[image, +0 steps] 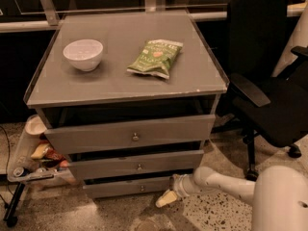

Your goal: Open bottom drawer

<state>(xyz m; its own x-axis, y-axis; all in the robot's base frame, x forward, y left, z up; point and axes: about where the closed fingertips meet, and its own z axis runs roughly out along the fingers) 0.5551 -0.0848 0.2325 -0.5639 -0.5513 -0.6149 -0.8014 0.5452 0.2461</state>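
Note:
The grey cabinet point(125, 81) has three drawers. The bottom drawer point(120, 187) is the slimmest front, lowest, with a small round metal knob point(141, 188). It looks closed or nearly so. My white arm reaches in from the lower right. My gripper point(166, 198) hangs low just in front of the bottom drawer's right end, to the right of and slightly below the knob, near the floor. It holds nothing that I can see.
A white bowl point(83, 54) and a green snack bag point(155, 57) lie on the cabinet top. A black office chair point(269, 90) stands close on the right. A low side rack point(29, 158) with snacks stands at the left. The floor is speckled.

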